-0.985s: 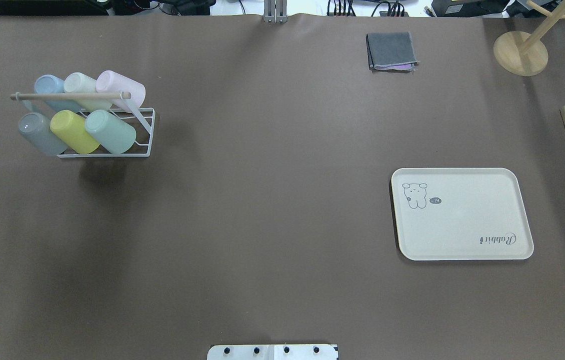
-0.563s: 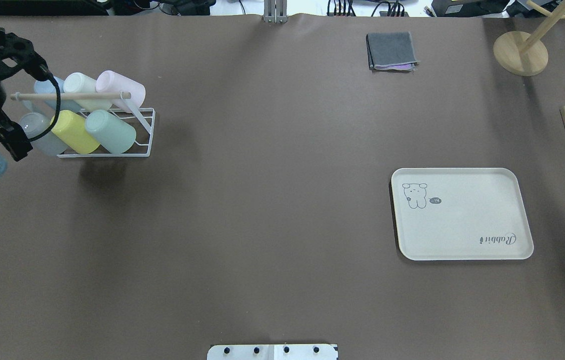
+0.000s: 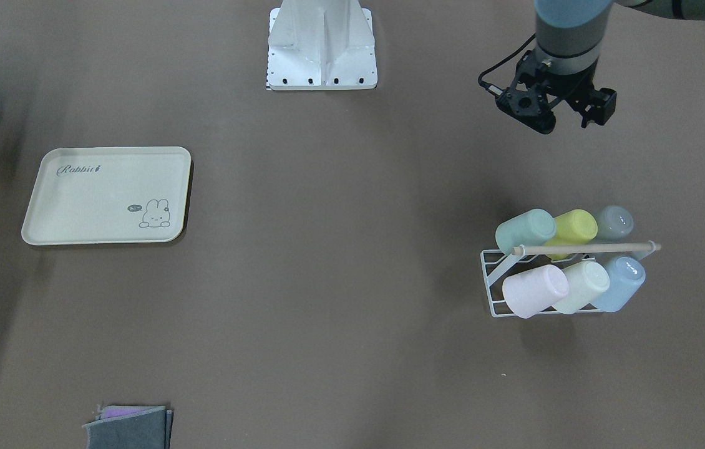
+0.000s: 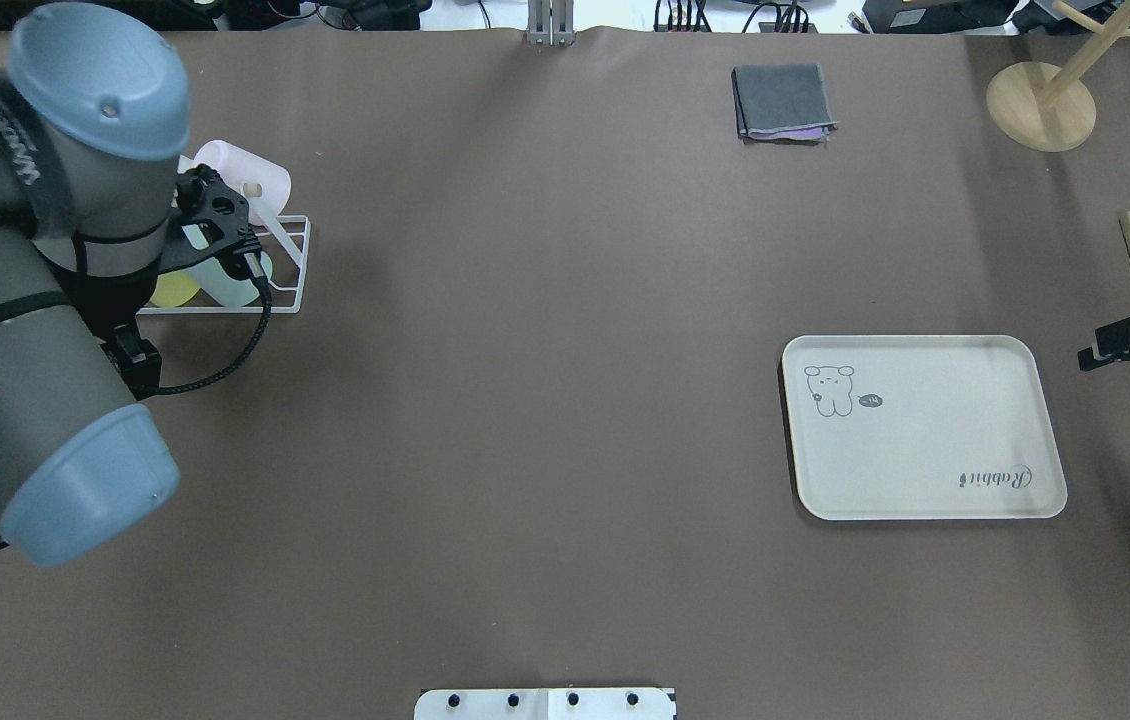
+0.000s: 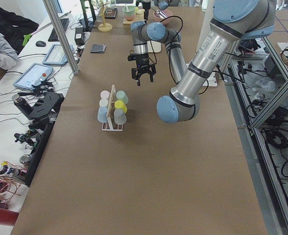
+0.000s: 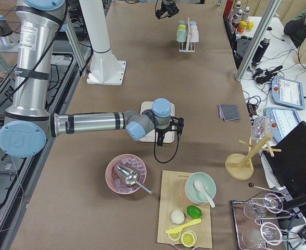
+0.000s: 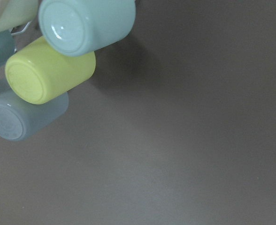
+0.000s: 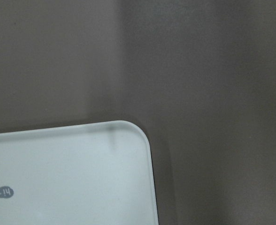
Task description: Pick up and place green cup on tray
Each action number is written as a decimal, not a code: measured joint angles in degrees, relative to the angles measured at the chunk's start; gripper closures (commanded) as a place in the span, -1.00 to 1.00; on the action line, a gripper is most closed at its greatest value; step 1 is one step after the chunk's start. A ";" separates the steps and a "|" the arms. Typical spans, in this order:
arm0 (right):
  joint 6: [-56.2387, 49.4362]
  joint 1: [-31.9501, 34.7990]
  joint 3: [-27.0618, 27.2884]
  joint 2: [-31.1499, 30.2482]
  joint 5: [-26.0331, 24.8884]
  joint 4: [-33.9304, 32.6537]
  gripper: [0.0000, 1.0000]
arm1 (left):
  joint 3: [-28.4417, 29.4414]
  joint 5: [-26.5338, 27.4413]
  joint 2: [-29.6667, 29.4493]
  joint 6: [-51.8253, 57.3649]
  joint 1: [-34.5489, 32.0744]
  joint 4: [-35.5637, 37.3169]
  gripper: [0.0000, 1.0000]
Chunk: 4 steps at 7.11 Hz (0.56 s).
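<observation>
Item: small sage-green matte plastic tumbler (image 3: 524,229), lower right of the front view, lying tilted in a white wire rack (image 3: 488,280). Likely light, stiff, slick; you should pinch its sidewall. Left claw (image 3: 568,118): spread, empty, upper right.

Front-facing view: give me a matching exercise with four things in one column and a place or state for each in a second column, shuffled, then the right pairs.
Column one
1. green cup
2. tray
3. grey cloth
4. left gripper

Column two
A. lying flat with nothing on it
B. tilted on the white rack, next to the yellow-green cup
C. hovering with jaws open, holding nothing
D. folded, on the far side from the robot

Pairs: 1-B, 2-A, 3-D, 4-C
</observation>
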 measured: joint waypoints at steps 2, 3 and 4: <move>0.12 -2.54 -4.26 -0.08 -0.04 4.39 -1.00 | 5.81 12.31 -2.54 10.84 3.22 -0.18 -0.97; 0.30 -3.47 -6.30 0.33 -0.03 5.51 -1.00 | 10.58 17.69 -4.43 13.49 4.22 -1.32 -0.97; 0.37 -4.36 -7.64 0.85 -0.10 5.90 -0.99 | 13.90 22.37 -6.05 14.89 5.36 -2.30 -0.97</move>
